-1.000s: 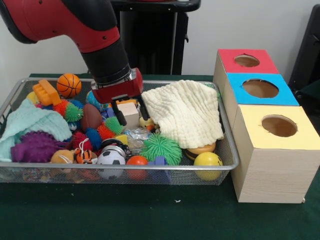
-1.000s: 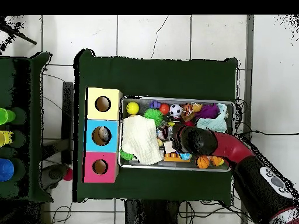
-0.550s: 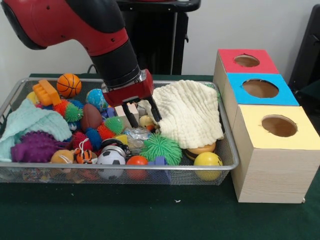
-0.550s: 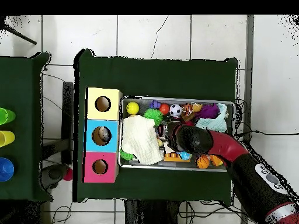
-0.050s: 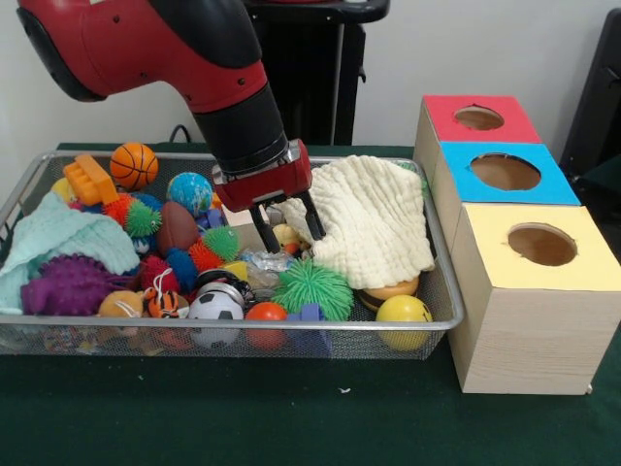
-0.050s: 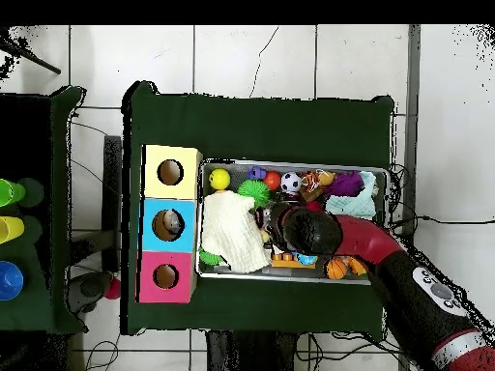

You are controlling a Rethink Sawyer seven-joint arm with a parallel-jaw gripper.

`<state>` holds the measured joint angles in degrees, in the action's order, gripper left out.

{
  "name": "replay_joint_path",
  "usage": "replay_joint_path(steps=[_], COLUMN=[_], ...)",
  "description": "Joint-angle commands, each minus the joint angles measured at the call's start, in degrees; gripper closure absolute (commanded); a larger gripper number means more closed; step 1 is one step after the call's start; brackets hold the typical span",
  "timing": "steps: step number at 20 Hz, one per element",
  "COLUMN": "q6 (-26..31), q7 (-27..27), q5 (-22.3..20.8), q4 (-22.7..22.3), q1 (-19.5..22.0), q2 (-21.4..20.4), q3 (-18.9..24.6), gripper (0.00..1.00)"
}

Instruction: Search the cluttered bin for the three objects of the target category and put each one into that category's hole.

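Observation:
My gripper [image 5: 289,227] hangs open over the middle of the wire bin [image 5: 243,325], one finger against the left edge of a cream knitted cloth [image 5: 367,216]. A small pale yellow toy [image 5: 283,235] lies just below and between the fingers, untouched. A wooden block [image 5: 239,219] sits just left of the gripper. The holes are in three boxes right of the bin: red [image 5: 480,118], blue [image 5: 505,172] and yellow [image 5: 541,245]. In the overhead view the arm [image 6: 319,232] covers the gripper, beside the cloth [image 6: 232,230].
Packed into the bin are a basketball [image 5: 134,165], an orange block [image 5: 89,180], a globe ball [image 5: 190,192], a brown football [image 5: 178,226], a green spiky ball [image 5: 310,288], a soccer ball [image 5: 215,306], a yellow ball [image 5: 403,311] and a teal cloth [image 5: 58,243].
In the front view my gripper has travelled right, from above the wooden block to the cream cloth's edge. It stays open and empty.

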<state>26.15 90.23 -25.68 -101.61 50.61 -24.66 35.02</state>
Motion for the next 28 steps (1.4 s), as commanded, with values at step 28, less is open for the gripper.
replay_joint_path(steps=[28], q6=[1.79], q7=[-6.45], q5=[-12.66], q4=[5.94], q1=[-0.84], q2=[1.83], q3=[-3.4], gripper=[0.0])
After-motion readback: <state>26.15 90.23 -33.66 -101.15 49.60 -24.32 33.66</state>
